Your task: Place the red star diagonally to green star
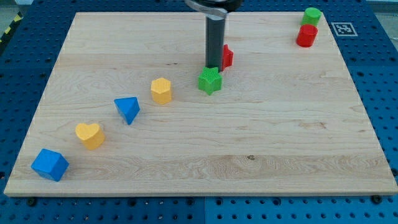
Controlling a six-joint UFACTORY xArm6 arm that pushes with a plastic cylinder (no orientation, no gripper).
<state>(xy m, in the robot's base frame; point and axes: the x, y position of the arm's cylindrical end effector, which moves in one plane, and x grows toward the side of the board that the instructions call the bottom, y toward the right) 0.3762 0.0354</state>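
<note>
Red star (227, 55) half hidden behind rod; my tip (212, 67) touches green star (210, 81); no claw on rod; wooden board (249, 155) on blue pegboard table (385, 93)

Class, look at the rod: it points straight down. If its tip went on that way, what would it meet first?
My tip appears to end just behind the green star, so likely the wooden board, though depth is unclear.
</note>
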